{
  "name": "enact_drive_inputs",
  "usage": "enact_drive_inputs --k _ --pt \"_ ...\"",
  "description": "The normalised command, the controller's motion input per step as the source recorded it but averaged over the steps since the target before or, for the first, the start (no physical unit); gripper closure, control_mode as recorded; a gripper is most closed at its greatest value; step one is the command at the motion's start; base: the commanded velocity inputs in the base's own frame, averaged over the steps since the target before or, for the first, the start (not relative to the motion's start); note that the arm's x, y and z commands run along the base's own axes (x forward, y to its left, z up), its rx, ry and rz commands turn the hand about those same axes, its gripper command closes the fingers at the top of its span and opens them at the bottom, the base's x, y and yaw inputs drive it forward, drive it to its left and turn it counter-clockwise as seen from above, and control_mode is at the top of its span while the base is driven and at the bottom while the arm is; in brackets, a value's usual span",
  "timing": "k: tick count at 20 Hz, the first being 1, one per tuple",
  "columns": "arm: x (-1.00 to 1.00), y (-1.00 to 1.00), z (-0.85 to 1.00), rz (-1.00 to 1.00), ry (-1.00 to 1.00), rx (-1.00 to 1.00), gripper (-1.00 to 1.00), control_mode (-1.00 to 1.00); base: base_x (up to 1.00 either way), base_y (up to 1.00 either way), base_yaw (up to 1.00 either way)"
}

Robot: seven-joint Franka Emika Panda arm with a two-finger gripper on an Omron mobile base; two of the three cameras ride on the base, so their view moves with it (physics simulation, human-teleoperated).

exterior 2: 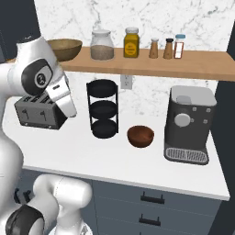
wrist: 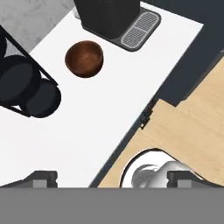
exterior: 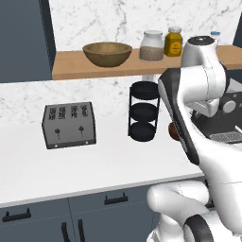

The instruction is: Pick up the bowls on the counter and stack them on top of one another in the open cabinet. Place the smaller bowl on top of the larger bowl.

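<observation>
Larger bowl (exterior: 107,53): already on open cabinet (exterior: 85,68) shelf, left end, upright.

Smaller bowl (wrist: 84,58): on tabletop (wrist: 100,118), upright, mouth up, between black three-tier rack (exterior 2: 103,109) and coffee machine (exterior 2: 189,123); touching neither.

Pincer (wrist: 113,178): fingers spread wide, holding nothing, high above tabletop front edge, looking down.

Key relation: in hand view, smaller bowl lies ahead of pincer and off to left, well apart. Bowl round, so no long axis to align with.

Judgement: next step is to travel over bowl, descend, and grip rim.
</observation>
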Motion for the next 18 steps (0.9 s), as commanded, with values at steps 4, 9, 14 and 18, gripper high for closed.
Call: enact_drive_inputs --k 4,9,14,18 --pt "-0.48 -1.0 -0.78 0.0 -0.01 0.0 -1.0 -1.0 0.0 0.0 0.0" --pt "0.04 -1.0 -0.28 -0.01 0.01 0.05 -1.0 -1.0 0.0 0.0 0.0" --pt "0.93 -0.68 0.0 -0.06 0.11 0.04 -1.0 -1.0 0.0 0.0 0.0" --pt "0.86 -0.44 -0.09 -0.01 0.1 0.11 -1.0 -1.0 0.0 0.0 0.0"
